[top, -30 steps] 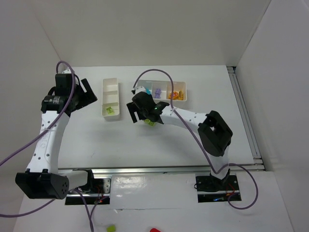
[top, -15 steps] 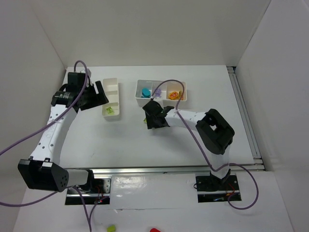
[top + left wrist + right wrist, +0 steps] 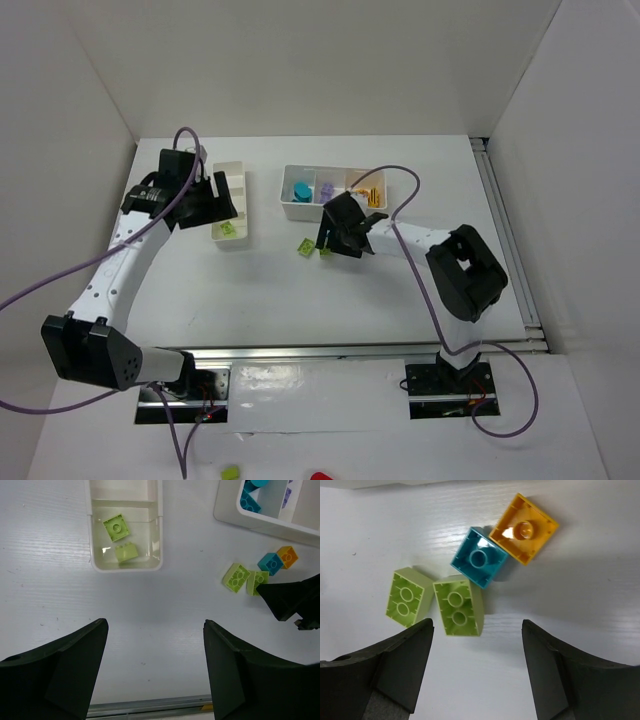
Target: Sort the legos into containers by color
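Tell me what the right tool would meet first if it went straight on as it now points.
Probably the lime green brick next to the teal brick, lying on the table just ahead of the open right tool; depth is unclear.

Four loose legos [image 3: 458,607] beside three-compartment tray [image 3: 296,210]

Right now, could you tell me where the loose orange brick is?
The orange brick lies at upper right of the right wrist view, beside the teal brick.
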You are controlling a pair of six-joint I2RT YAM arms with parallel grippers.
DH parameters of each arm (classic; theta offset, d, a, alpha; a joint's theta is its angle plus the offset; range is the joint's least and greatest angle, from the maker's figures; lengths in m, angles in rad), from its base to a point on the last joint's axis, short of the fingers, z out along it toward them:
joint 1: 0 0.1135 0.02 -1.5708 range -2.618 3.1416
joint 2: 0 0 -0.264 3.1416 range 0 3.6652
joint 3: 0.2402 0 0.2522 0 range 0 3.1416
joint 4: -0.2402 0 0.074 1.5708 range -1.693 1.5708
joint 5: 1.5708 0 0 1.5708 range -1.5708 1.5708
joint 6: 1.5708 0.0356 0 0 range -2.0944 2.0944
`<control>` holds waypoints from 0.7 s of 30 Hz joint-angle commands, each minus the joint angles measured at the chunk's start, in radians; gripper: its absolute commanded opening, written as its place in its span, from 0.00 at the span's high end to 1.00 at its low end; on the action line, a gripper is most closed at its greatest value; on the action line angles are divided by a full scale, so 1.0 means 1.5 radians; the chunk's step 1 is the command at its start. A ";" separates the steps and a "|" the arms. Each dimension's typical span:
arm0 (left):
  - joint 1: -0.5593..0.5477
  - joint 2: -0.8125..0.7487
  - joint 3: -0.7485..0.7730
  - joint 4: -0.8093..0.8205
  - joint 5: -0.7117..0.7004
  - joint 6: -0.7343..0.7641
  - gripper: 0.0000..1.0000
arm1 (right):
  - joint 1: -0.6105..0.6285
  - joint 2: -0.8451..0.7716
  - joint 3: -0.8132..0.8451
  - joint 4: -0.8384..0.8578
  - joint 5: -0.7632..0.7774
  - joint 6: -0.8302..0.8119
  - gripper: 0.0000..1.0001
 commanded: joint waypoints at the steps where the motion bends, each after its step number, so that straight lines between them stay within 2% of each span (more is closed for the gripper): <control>1: -0.007 0.003 0.017 0.012 -0.013 0.003 0.14 | 0.004 0.029 0.050 0.052 -0.028 0.010 0.21; 5: -0.013 0.009 0.017 0.012 -0.019 0.003 0.14 | 0.019 0.067 0.083 0.030 -0.027 -0.015 0.21; 8: -0.013 0.009 0.017 0.012 -0.019 0.003 0.14 | 0.039 0.101 0.118 -0.010 0.007 -0.032 0.30; 9: -0.013 0.009 0.017 0.012 -0.026 0.003 0.14 | 0.039 0.111 0.129 -0.026 0.033 -0.039 0.35; 10: -0.013 0.009 0.017 0.012 -0.027 0.003 0.14 | 0.048 0.126 0.138 -0.052 0.046 -0.039 0.44; 14: -0.006 0.015 0.027 0.012 -0.028 0.003 0.14 | 0.061 0.112 0.145 -0.074 0.074 -0.051 0.67; 15: -0.006 0.015 0.028 0.012 -0.028 0.003 0.14 | 0.067 0.101 0.145 -0.074 0.074 -0.059 0.70; 18: 0.025 0.015 0.050 0.005 -0.013 0.009 0.14 | 0.082 0.062 0.155 -0.068 0.066 -0.096 0.74; 21: 0.052 0.021 0.064 -0.002 0.005 -0.006 0.14 | 0.096 0.055 0.205 -0.032 0.006 -0.140 0.74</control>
